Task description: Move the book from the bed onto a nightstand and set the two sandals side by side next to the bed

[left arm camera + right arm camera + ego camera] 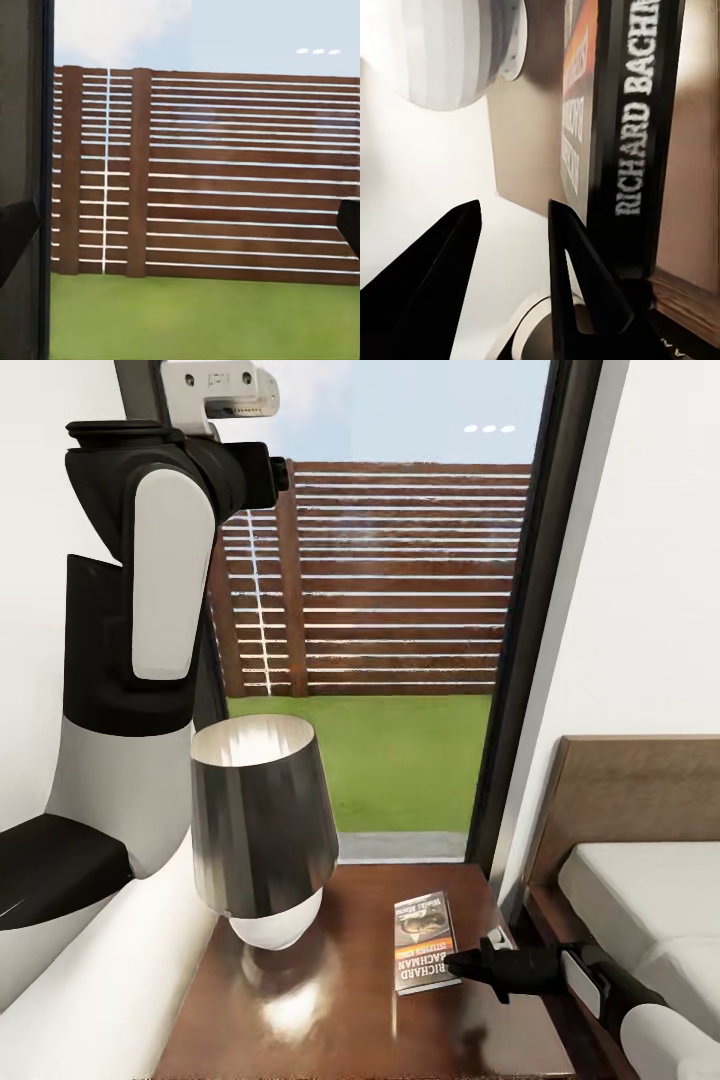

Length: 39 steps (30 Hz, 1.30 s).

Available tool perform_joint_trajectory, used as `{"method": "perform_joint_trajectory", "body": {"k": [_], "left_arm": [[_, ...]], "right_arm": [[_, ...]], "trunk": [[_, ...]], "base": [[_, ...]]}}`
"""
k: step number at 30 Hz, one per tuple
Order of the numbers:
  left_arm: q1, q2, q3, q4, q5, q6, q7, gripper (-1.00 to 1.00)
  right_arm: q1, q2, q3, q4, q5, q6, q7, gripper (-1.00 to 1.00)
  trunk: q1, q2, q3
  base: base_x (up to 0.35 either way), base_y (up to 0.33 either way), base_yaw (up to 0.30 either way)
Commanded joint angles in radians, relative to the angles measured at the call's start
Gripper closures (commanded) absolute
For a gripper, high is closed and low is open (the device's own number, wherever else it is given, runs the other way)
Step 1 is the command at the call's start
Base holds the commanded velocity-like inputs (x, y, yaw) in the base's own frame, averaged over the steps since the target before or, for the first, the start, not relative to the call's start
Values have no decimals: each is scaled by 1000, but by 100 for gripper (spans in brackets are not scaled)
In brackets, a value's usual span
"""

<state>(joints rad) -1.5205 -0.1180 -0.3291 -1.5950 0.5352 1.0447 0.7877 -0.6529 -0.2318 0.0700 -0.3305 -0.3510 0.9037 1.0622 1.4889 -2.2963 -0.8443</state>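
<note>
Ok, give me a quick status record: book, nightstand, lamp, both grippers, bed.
book: lies flat on the nightstand, near its edge toward the bed; cover up, orange band visible
lamp: stands on the nightstand beside the book, apart from it
right gripper: at the book's bed-side edge, fingers apart, nothing between them
left gripper: raised high in front of the window, fingertips wide apart, holding nothing
bed: at the right of the head view, white mattress, wooden headboard
sandals: none to report
</note>
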Motion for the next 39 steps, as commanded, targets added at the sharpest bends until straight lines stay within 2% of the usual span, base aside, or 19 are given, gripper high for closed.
{"method": "perform_joint_trajectory", "body": {"k": [1,5,16,22,32,39], "left_arm": [[-1,0,-1,0,9,3,11,-100],[-1,0,-1,0,9,3,11,-100],[-1,0,-1,0,9,3,31,-100],[-1,-1,-1,0,9,3,54,-100],[-1,-2,-1,0,9,3,60,-100],[-1,-5,-4,0,9,3,60,-100]], "right_arm": [[-1,-1,7,0,-8,3,-1,100],[-1,-1,7,2,-8,3,-1,100],[-1,-1,7,4,-8,3,-1,100],[-1,0,7,4,-8,3,-1,100],[-1,0,7,4,-8,3,-1,100],[-1,0,7,4,-8,3,-1,100]], "trunk": [[4,-8,-4],[19,-36,-17],[19,-36,-17],[42,-78,-36],[80,-148,-67],[80,-148,-67]], "base": [[0,0,0],[0,0,0],[0,0,0],[0,0,0],[0,0,0],[0,0,0]]}}
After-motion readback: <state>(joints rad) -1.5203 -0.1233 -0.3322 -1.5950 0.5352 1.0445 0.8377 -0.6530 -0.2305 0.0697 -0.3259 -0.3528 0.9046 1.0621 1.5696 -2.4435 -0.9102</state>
